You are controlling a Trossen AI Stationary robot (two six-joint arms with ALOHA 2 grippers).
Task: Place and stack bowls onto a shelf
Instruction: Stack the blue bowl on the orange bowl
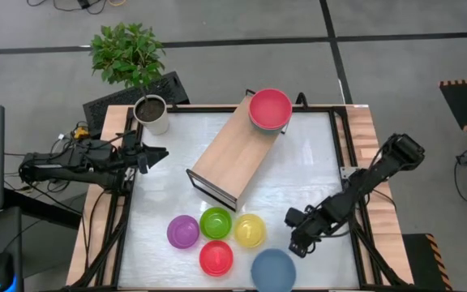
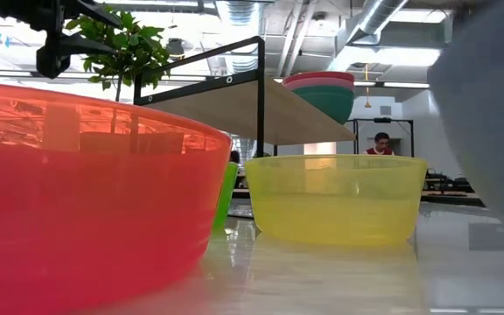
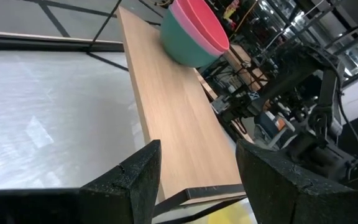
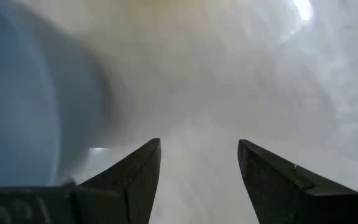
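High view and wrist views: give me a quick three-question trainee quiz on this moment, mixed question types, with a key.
1. True or false: the stack of bowls sits at the shelf's end nearest the left gripper.
2. Multiple choice: which bowl lies closest to the right gripper? A) purple bowl B) blue bowl C) green bowl
3. Fill in: the white pot stands at the table's far ____ corner.

Key:
1. False; the stack is at the shelf's far end, away from that gripper.
2. B
3. left
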